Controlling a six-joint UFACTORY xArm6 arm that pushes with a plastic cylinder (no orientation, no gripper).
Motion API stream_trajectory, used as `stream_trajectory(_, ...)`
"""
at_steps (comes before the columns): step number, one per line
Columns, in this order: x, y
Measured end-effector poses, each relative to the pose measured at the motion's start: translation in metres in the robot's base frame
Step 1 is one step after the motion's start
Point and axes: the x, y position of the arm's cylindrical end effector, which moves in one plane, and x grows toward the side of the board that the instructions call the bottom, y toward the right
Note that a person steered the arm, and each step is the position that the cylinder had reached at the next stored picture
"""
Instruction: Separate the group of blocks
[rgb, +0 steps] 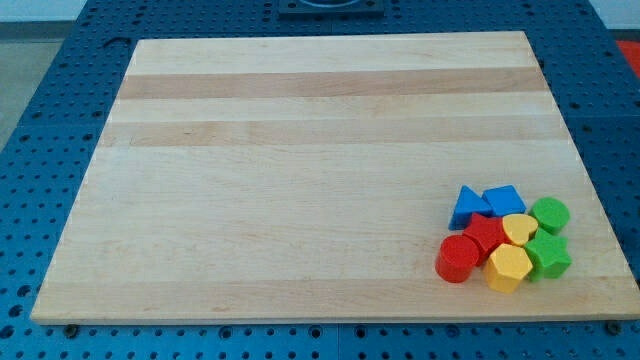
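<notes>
Camera view: blocks (505, 238) clustered touching, tip seemingly unseen.

A wooden board (300, 170) is seen lying on a blue perforated table (60, 90). All eight blocks are packed into one tight cluster near the board's corner at the view's bottom right.

Places are given from the yellow heart block (519, 228), at the cluster's middle. A blue triangular block (467, 206) and a second blue block (503, 199) are set toward the view's top and left of it. A green cylinder (550, 214) is touching it on the view's right, a green star-like block (548, 255) below right. A red block (486, 236) is pressed against its left, a red cylinder (458, 259) further left and lower. A yellow hexagonal block (508, 267) is placed just below.

My tip is not shown.
</notes>
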Motion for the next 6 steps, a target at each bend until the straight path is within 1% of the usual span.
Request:
stream_trajectory(1,0.016,-0.040)
stream_trajectory(3,0.015,-0.168)
stream_trajectory(4,0.000,-0.220)
stream_trajectory(5,-0.010,-0.226)
stream_trajectory(6,-0.010,-0.200)
